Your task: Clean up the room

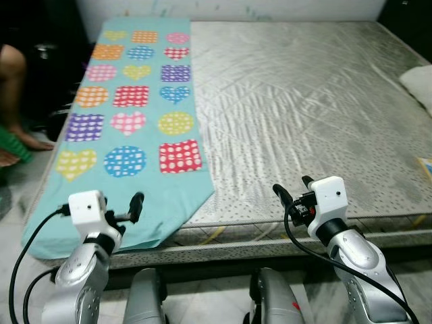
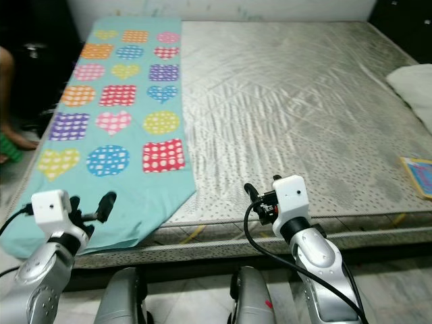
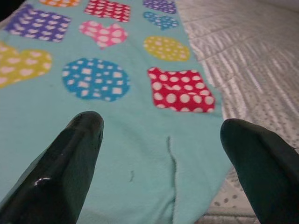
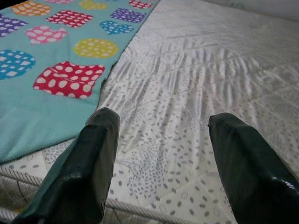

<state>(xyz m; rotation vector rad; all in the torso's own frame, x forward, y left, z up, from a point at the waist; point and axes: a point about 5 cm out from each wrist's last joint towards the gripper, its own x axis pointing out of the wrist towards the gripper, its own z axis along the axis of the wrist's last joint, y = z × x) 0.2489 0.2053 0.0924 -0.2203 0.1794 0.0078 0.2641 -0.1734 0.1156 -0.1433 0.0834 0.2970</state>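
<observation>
Along the left side of the grey mattress (image 1: pixel 297 101) lies the teal blanket (image 1: pixel 135 135) with its dotted hearts and squares, its near end drooping over the bed edge just ahead of the left gripper (image 1: pixel 128 208), whose fingers are spread with nothing between them; the right gripper (image 1: pixel 291 192), likewise spread and empty, hovers over the mattress's near edge. A pinch of one thin layer could slip or drag the blanket to the floor. No container is visible; a pillow (image 1: pixel 420 84) and a book (image 2: pixel 418 174) lie far right.
</observation>
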